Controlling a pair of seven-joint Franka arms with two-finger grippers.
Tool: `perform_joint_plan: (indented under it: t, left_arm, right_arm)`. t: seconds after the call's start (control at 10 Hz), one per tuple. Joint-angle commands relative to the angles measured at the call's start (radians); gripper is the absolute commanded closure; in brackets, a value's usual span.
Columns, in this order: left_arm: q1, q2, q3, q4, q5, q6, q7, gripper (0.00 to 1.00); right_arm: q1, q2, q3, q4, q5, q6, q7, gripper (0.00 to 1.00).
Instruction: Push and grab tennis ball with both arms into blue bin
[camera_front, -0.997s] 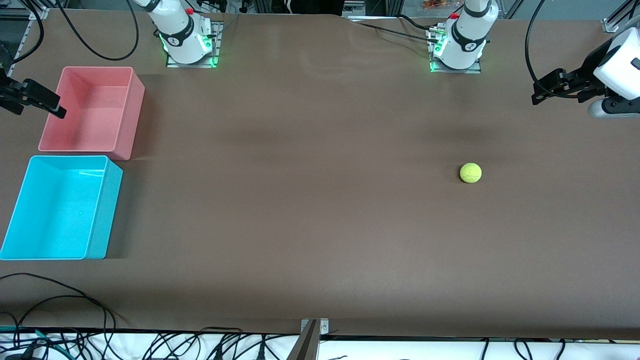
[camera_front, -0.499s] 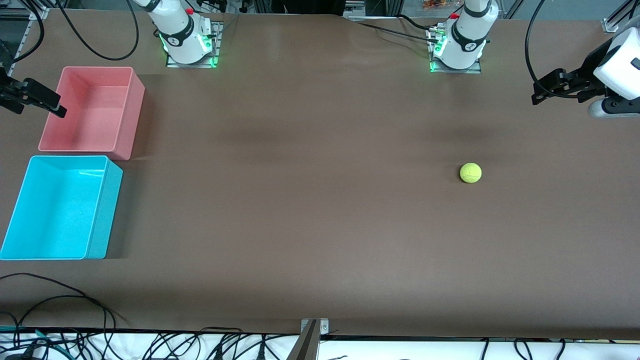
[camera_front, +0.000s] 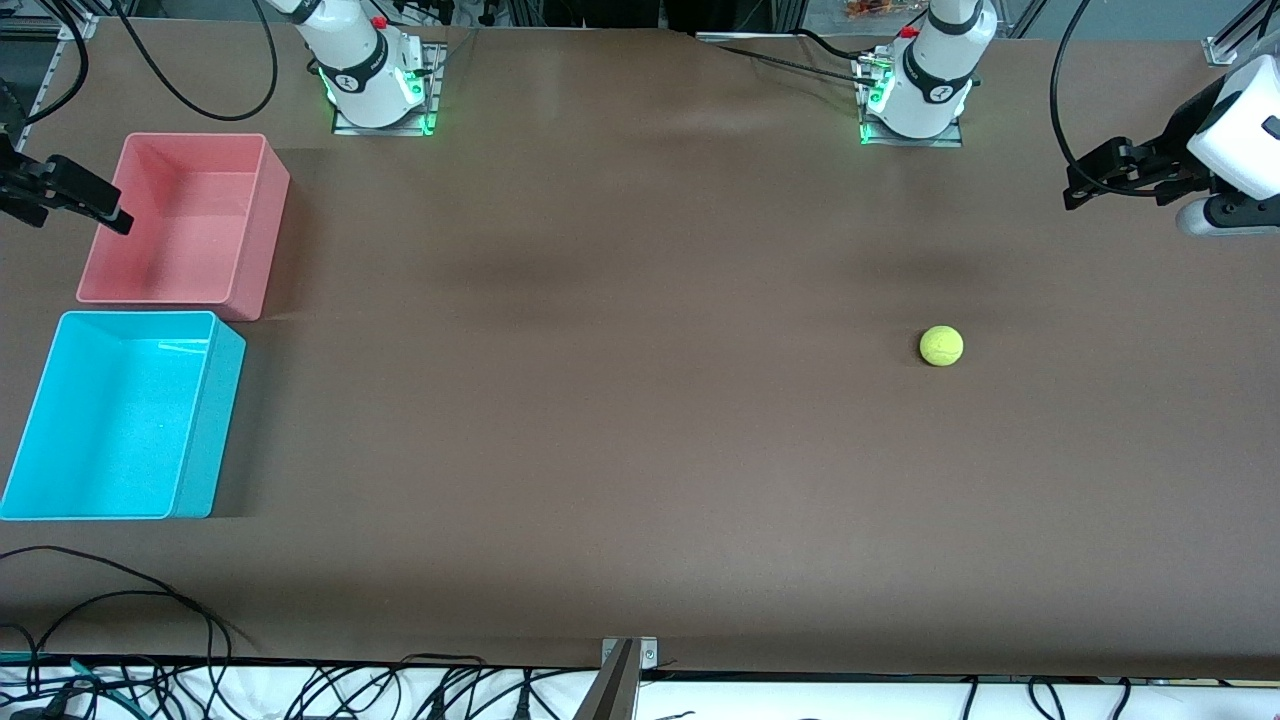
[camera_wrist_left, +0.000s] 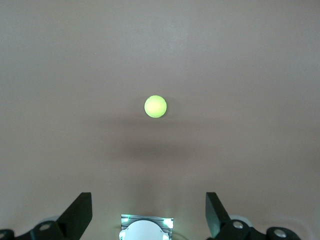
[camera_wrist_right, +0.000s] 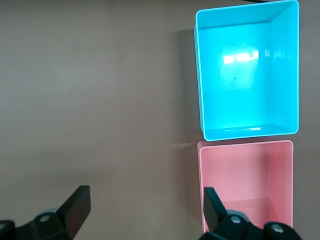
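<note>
Bright cyan rectangular plastic bin (camera_front: 120, 415) sits nearest the front camera at the right arm's end of the brown desk (camera_front: 620, 430), a pink plastic tub (camera_front: 185, 220) touching it just farther back. Fuzzy yellow-green tennis ball (camera_front: 941, 345) lies alone toward the left arm's end, well apart from both bins, bare desk between. Left end effector (camera_front: 1085, 185) and right end effector (camera_front: 100, 210) both hang wide open and hold nothing, each up over its own end of the desk.

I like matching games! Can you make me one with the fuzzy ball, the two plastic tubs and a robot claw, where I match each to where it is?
Things:
1. fuzzy yellow-green tennis ball
2. bright cyan rectangular plastic bin
3. pink rectangular plastic tub
4. black two-finger left gripper

Places or states:
A. empty, nearest the front camera at the right arm's end
B. open, up in the air at the left arm's end of the brown table
C. alone on the table toward the left arm's end
D. empty, beside the cyan bin, farther from the front camera

Pairs: 1-C, 2-A, 3-D, 4-B
</note>
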Motion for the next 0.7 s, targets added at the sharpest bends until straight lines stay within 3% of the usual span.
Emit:
perform_joint_plan:
  t: [0.0, 0.6]
  left_arm:
    - [0.000, -0.018, 0.004, -0.016, 0.008, -0.007, -0.009, 0.00]
    - [0.001, -0.018, 0.004, -0.017, 0.008, -0.007, -0.009, 0.00]
  right_arm:
    - [-0.004, -0.011, 0.002, 0.013, 0.013, -0.021, -0.013, 0.00]
    - [-0.004, -0.011, -0.001, 0.013, 0.013, -0.029, -0.009, 0.00]
